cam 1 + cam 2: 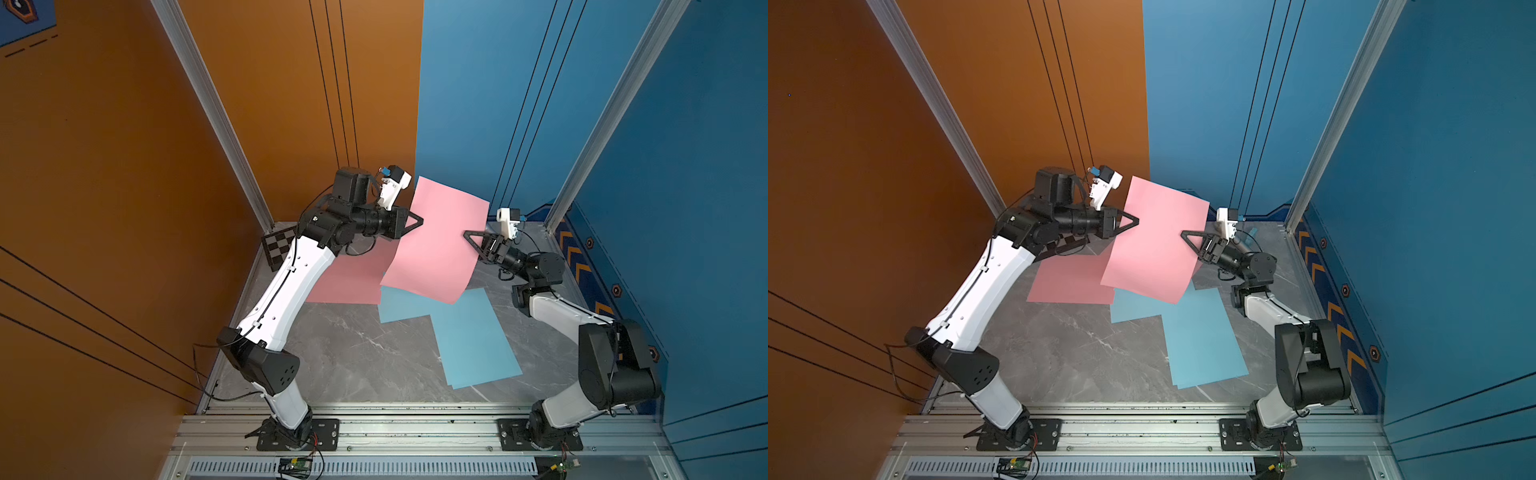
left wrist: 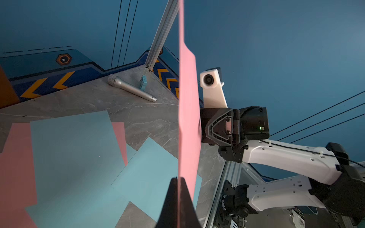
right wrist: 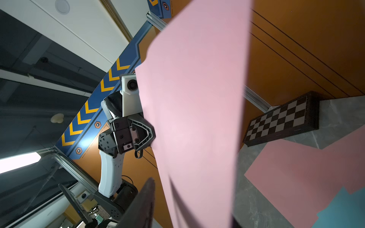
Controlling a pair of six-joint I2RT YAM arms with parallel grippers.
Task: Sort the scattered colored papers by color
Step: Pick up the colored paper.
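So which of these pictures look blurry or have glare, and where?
In both top views the light is even and the lifted pink sheet looks fairly crisp; in the left wrist view the left fingers and the sheet's near edge are out of focus; in the right wrist view the ceiling lamp glares white and the right fingers are a dark smear.

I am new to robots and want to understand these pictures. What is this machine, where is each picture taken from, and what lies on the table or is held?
Two robot arms stand at a grey table. Two pictures look down from above; two come from cameras on the wrists. The left gripper is shut on one edge of a raised pink sheet; the right gripper is at the opposite edge, whether gripping I cannot tell. On the table lie more pink paper, light-blue sheets, a checkered board and a microphone.
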